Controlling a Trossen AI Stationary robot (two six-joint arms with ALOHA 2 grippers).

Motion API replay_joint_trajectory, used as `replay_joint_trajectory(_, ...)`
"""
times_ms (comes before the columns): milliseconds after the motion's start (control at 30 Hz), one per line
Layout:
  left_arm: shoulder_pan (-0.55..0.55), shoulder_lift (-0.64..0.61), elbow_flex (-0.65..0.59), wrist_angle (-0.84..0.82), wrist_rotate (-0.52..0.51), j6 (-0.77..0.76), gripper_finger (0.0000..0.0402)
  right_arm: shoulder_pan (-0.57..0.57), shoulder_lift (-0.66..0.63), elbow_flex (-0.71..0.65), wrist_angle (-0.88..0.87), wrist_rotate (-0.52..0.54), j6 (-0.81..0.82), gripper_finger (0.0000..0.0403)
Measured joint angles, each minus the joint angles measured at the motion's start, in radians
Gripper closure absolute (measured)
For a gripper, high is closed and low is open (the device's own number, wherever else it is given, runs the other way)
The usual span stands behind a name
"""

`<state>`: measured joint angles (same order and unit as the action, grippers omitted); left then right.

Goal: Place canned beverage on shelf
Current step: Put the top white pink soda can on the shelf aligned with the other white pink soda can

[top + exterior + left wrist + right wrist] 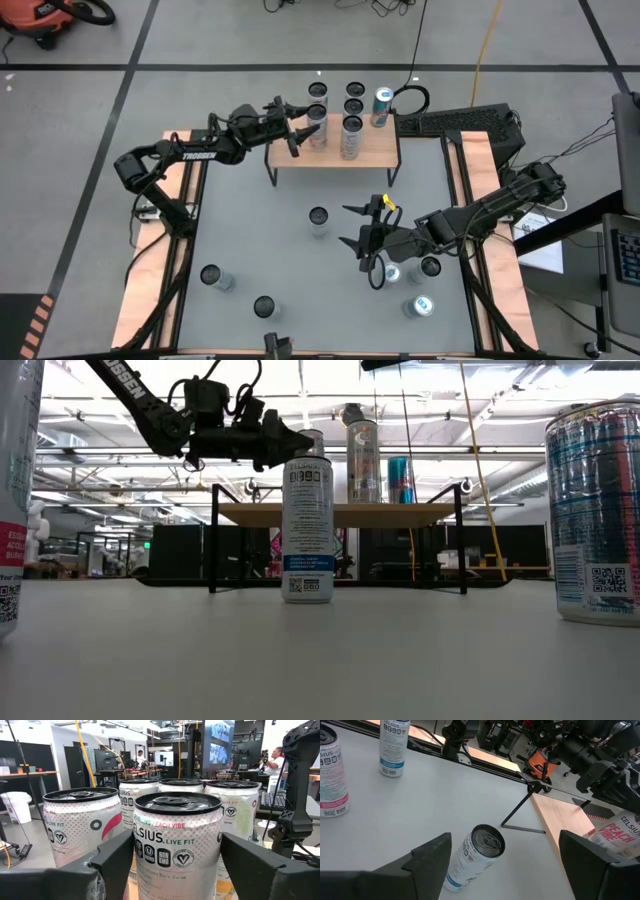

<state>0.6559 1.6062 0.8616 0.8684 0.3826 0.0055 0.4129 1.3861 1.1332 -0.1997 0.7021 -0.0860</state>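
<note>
The shelf (380,150) stands at the table's far middle, its wood top (400,513) bearing several cans. My left gripper (300,128) reaches level over the shelf's left end, fingers on either side of the front-left can (177,835), which stands upright on the top. My right gripper (345,225) hangs open above the table's middle. Its fingers are spread wide and empty, and a white can (475,857) stands upright on the table below and ahead of them (319,220). My left gripper has one finger (117,862) along each side of the can's upper wall (142,845), coming level from the table's left. Whether the fingers touch the can I cannot tell. The can stands upright on the shelf top among the others.
More cans stand on the table: two near the front left (211,277) (263,306) and three near the front right (420,305). A black device (460,122) lies beside the shelf's right end. Wooden rails run along the table's sides.
</note>
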Motion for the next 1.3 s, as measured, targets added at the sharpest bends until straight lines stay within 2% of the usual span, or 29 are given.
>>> replay_joint_trajectory(600, -0.002, -0.005, 0.000, 0.015, -0.017, 0.000, 0.0115, 0.001, 0.000, 0.000, -0.016, -0.001, 0.022, 0.0099)
replay_joint_trajectory(833, 0.009, -0.058, -0.002, -0.007, -0.019, 0.000, 0.0115, 0.001, 0.000, 0.000, -0.029, -0.038, 0.040, 0.0099)
replay_joint_trajectory(1100, 0.026, -0.176, -0.002, -0.210, -0.020, 0.010, 0.0115, 0.001, 0.000, 0.000, -0.030, -0.050, 0.041, 0.0099)
replay_joint_trajectory(1300, 0.012, -0.290, -0.002, -0.552, -0.032, 0.091, 0.0123, 0.001, 0.000, 0.000, -0.031, -0.050, 0.041, 0.0099)
